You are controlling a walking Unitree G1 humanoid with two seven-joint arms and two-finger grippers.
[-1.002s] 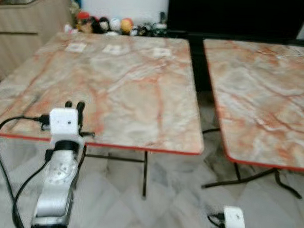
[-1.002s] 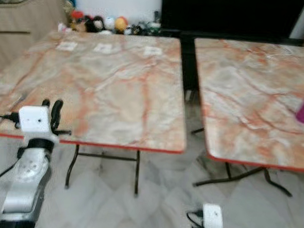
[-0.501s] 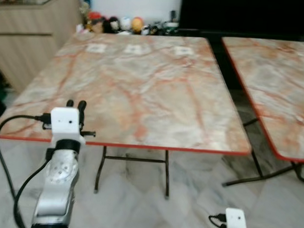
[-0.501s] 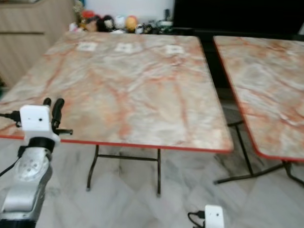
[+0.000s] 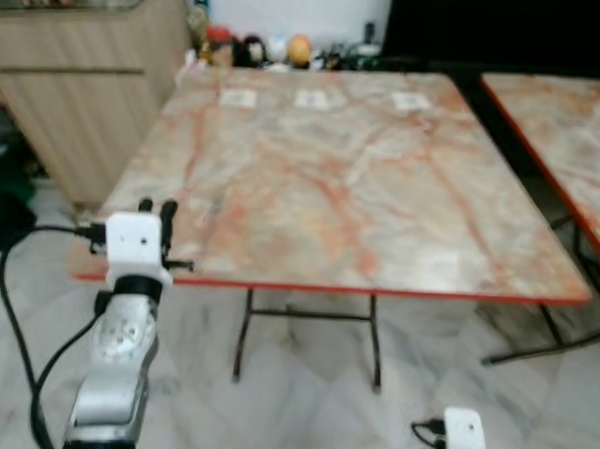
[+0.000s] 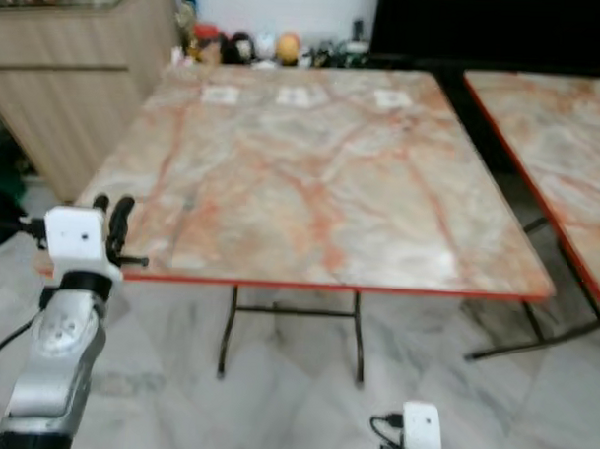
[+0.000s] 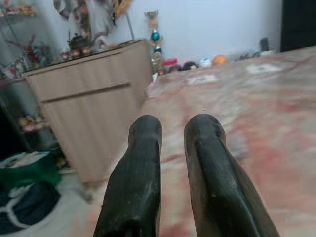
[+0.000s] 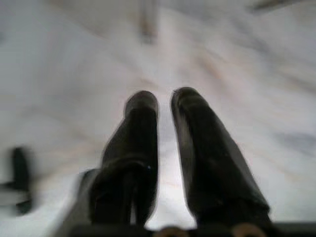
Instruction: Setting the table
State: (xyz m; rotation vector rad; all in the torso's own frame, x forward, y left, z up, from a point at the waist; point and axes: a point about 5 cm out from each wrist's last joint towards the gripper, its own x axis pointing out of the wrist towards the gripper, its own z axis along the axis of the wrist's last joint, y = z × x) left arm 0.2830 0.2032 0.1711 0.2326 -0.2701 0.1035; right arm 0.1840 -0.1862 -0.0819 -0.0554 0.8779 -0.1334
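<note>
A marble-patterned folding table (image 5: 380, 188) with a red edge stands in front of me. Its top is bare except for three small white cards (image 5: 312, 99) near the far edge. My left gripper (image 5: 156, 208) is raised at the table's front left corner, well above the edge. In the left wrist view its fingers (image 7: 143, 148) stand nearly together with nothing between them. My right arm (image 5: 465, 435) hangs low over the floor, and its gripper (image 8: 163, 98) is shut with nothing in it, pointing at blurred floor tiles.
A second marble table (image 5: 570, 116) stands to the right across a narrow gap. A wooden cabinet (image 5: 87, 99) stands left of the table, with dark bags (image 5: 5, 214) on the floor beside it. Small toys (image 5: 257, 51) line the back wall. The table's black legs (image 5: 306, 333) stand on pale tiles.
The whole picture has shifted right, so the camera has turned left: the first table is now centred and the cabinet shows more. Both arms hold the same pose.
</note>
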